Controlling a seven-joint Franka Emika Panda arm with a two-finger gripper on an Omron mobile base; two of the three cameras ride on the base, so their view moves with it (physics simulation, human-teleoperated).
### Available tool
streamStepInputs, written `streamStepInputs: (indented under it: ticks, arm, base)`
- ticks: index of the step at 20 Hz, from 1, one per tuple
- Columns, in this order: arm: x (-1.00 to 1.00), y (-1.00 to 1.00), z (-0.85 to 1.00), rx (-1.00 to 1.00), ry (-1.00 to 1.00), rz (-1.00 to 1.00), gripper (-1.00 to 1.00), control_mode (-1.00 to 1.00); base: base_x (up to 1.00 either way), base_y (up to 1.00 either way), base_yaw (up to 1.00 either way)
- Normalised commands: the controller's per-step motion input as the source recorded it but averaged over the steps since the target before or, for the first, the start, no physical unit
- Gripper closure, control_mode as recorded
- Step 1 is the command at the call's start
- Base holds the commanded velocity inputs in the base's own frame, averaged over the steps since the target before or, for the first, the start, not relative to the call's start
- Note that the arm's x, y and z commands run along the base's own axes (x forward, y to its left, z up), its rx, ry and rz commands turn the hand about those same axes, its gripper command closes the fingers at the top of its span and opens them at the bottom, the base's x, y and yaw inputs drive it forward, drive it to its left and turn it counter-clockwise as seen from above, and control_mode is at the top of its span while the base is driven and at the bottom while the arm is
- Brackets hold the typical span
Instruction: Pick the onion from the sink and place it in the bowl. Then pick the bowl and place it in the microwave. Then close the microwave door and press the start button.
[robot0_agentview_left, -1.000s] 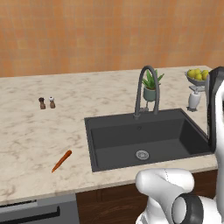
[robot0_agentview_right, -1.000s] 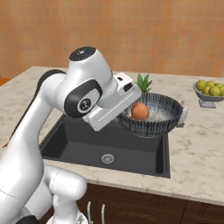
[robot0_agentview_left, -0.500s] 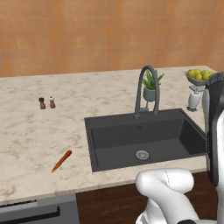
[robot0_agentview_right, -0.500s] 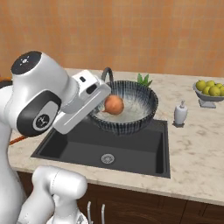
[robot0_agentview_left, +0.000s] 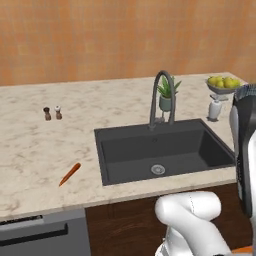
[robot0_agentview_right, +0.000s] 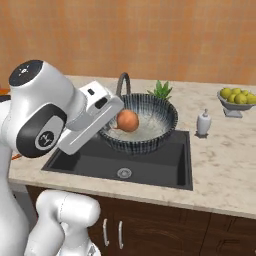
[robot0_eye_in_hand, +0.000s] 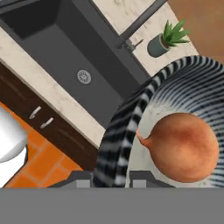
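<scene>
The onion (robot0_agentview_right: 127, 120) sits in the bowl (robot0_agentview_right: 159, 135), which hangs above the sink (robot0_agentview_right: 150, 165), with the faucet (robot0_agentview_right: 122, 82) and potted plant (robot0_agentview_right: 161, 90) right behind it. Soap dispenser (robot0_agentview_right: 202, 123) is on the counter (robot0_agentview_right: 225, 160) right of the sink, fruit bowl (robot0_agentview_right: 236, 99) farther right. Over on the left there's a carrot (robot0_agentview_left: 69, 174), with the two shakers (robot0_agentview_left: 52, 113) behind it.

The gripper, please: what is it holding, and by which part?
The gripper holds the bowl by its rim, with the onion inside.

Arm bent over, wrist tilted down-right, gripper (robot0_eye_in_hand: 112, 177) clamped tight on bowl (robot0_agentview_right: 150, 131) rim (held aloft).
</scene>
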Motion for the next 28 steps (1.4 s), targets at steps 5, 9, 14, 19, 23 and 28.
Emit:
streamStepInputs:
  ticks: [5,9,14,19,23,28]
  arm:
    - [0.0,0.0,0.0,0.0,0.0,0.0,1.0,1.0]
    - [0.0,0.0,0.0,0.0,0.0,0.0,1.0,1.0]
    - [0.0,0.0,0.0,0.0,0.0,0.0,1.0,1.0]
    - [0.0,0.0,0.0,0.0,0.0,0.0,1.0,1.0]
    - [0.0,0.0,0.0,0.0,0.0,0.0,1.0,1.0]
    - [0.0,0.0,0.0,0.0,0.0,0.0,1.0,1.0]
  base:
    - [-0.64,0.09,-0.54]
    - [-0.19,0.15,-0.75]
    - [-0.03,0.09,-0.79]
    - [0.03,-0.32,-0.73]
    - [0.17,-0.25,-0.73]
    - [0.53,-0.31,-0.6]
